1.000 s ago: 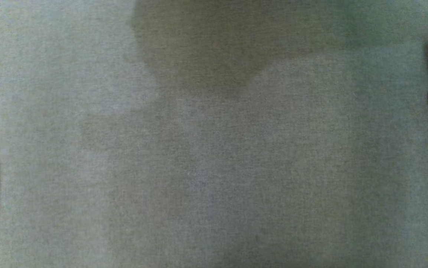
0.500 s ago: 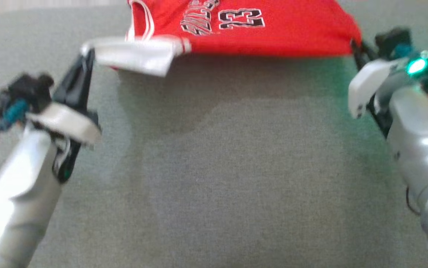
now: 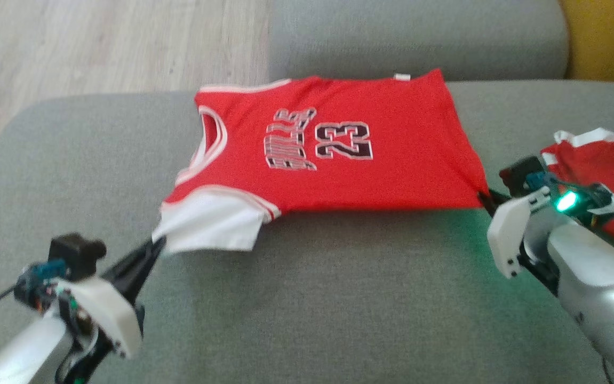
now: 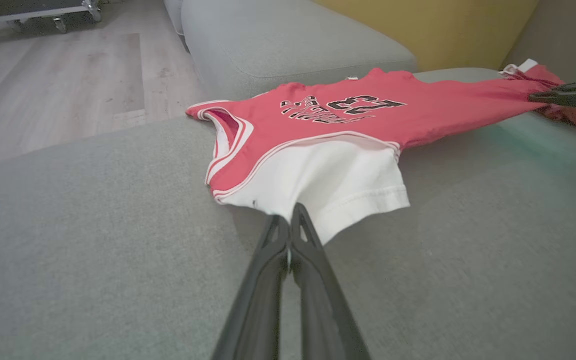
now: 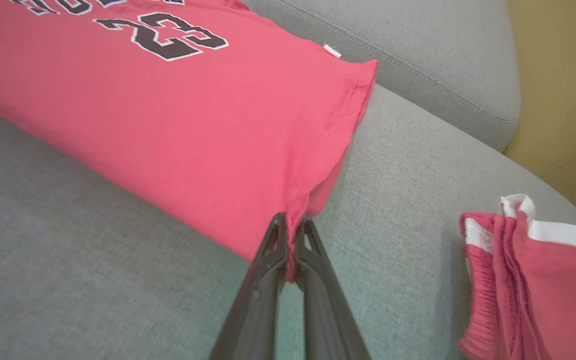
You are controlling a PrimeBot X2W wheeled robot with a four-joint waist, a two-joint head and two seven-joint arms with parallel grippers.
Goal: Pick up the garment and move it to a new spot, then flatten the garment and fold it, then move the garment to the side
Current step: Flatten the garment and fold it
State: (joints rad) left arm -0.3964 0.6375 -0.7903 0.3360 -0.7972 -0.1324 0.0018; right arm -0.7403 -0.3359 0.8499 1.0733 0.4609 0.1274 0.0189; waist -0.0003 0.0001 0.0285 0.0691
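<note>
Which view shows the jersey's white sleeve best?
Left wrist view: the white sleeve lies close, nearly whole, pinched by the left gripper. Head view shows it smaller; right wrist view faces the hem.

Showing matt cloth jersey lying on rough-woven fabric sofa, smooth wood floor beyond, matt dark plastic fingers, glossy silvery forearm.
</note>
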